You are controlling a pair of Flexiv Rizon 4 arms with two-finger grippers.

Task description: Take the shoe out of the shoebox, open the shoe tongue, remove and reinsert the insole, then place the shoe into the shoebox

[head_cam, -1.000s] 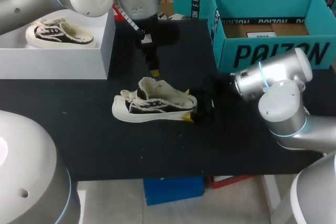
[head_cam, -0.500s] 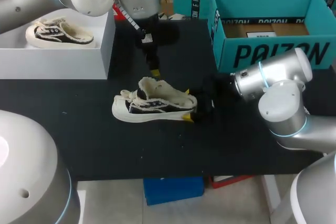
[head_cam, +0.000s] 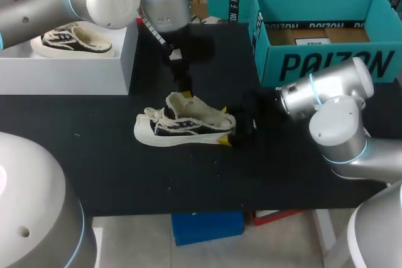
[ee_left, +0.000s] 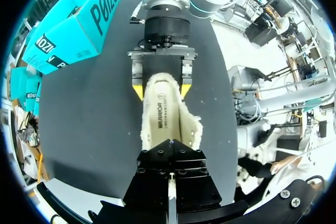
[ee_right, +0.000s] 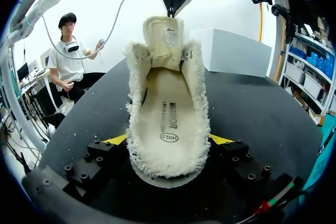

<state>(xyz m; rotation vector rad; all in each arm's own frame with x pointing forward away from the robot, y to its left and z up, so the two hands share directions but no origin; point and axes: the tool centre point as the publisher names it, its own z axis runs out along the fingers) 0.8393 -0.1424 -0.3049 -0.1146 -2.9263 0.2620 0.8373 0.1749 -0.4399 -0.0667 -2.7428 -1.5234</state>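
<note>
Right gripper (ee_left: pixel 161 89) clamps shoe (head_cam: pixel 185 123) by its heel, middle of table (head_cam: pixel 125 174). Left gripper (ee_right: pixel 176 2), narrow, hangs over tongue (ee_right: pixel 165 32). Shoebox (head_cam: pixel 326 64) stands well apart, far-right edge.

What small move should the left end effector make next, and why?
Probably ease the left end effector down onto the top edge of the tongue and draw it toward the toe. It hangs right at that edge, the insole lies inside the shoe, and the right end effector clamps the heel from both sides, steadying it.
</note>
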